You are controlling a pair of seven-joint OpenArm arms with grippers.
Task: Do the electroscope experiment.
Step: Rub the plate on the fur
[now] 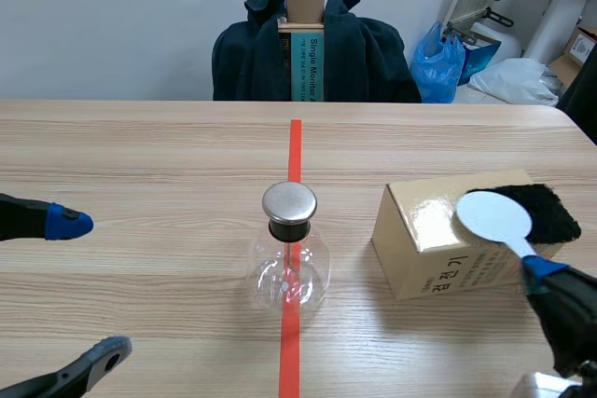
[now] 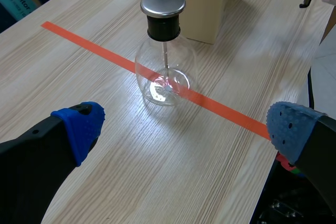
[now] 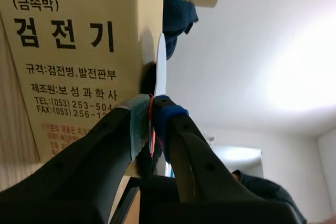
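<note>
On the wooden table the glass electroscope is set on the tape line, between the arms; it is judged light, slippery and fragile, best steadied by its neck; the left jaws are spread wide, empty; the right jaws are closed on the white paddle, beside the box.

Pale grey wall bkgd; wood-grain table; dark jacket behind far edge; blue bag, white bag far R.

Left hand spread wide, glass flask ahead on orange tape, cardboard box behind it.
</note>
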